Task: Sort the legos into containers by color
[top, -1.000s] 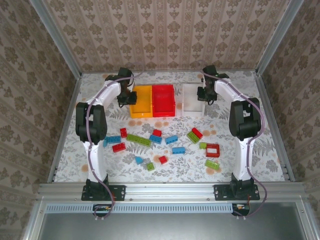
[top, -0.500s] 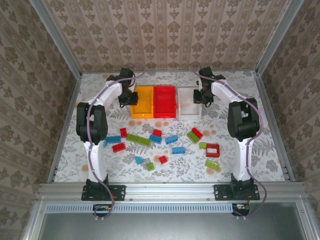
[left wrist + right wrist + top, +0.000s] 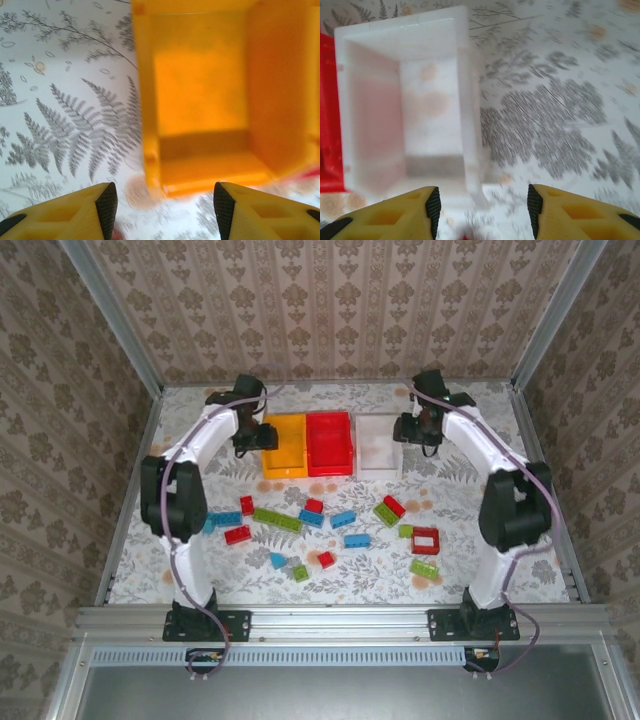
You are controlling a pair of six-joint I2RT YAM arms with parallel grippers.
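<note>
Both grippers are held open, empty. The left gripper [image 3: 162,200] is pointed at the orange-yellow bin [image 3: 200,90], the right gripper [image 3: 480,210] at the white bin [image 3: 462,65].

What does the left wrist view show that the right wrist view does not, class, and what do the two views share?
Left wrist view: the orange-yellow bin, no brick inside it, beyond the left gripper. Right wrist view: the white bin, also with no brick inside, and the red bin along its left side, beyond the right gripper. Shared: the fern-printed table cover, and yellow fingers with black pads standing apart with nothing between them.
</note>
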